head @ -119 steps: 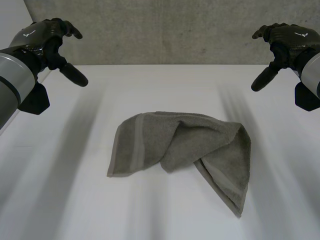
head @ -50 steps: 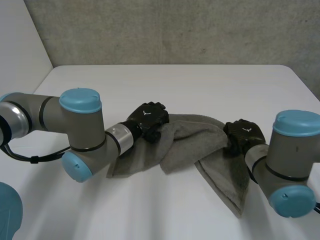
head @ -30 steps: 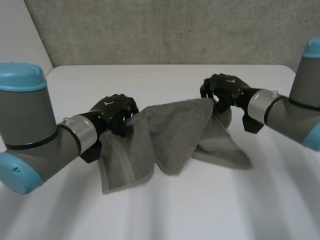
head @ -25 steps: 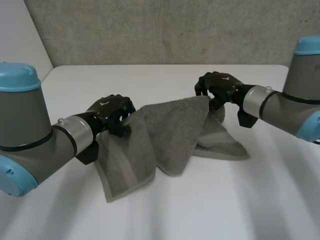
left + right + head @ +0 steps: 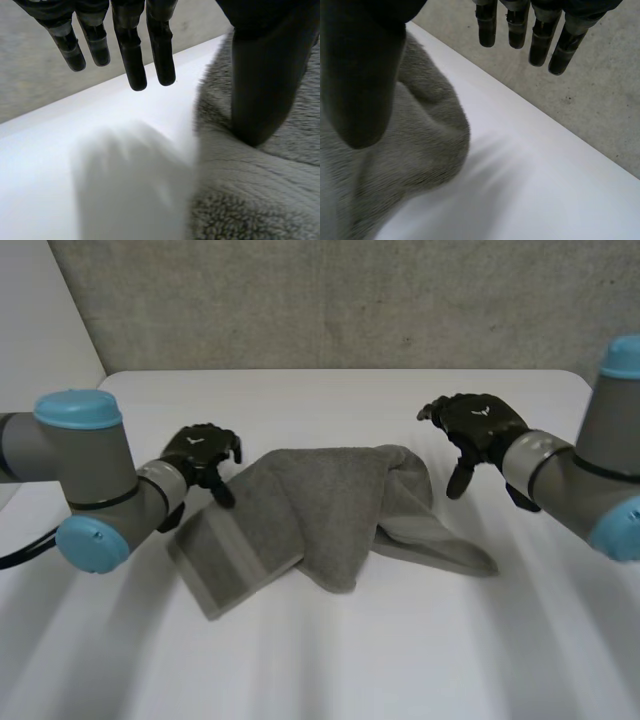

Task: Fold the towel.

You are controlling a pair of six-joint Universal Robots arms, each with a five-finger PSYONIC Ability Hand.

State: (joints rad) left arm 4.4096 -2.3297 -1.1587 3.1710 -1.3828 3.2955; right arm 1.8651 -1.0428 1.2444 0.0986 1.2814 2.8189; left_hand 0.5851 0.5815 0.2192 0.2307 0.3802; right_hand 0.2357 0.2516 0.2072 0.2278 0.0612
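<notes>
We see the grey towel (image 5: 320, 520) bunched in the middle of the table (image 5: 330, 660). The left hand (image 5: 200, 452) is at its far left corner and the right hand (image 5: 475, 425) just beside its far right hump. Both have fingers straight and spread, gripping nothing.

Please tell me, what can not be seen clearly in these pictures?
- Head view: lower layers of the towel, hidden under its top fold.
- Left wrist view: whether the left hand touches the towel; its thumb covers the spot.
- Right wrist view: the same for the right hand.
</notes>
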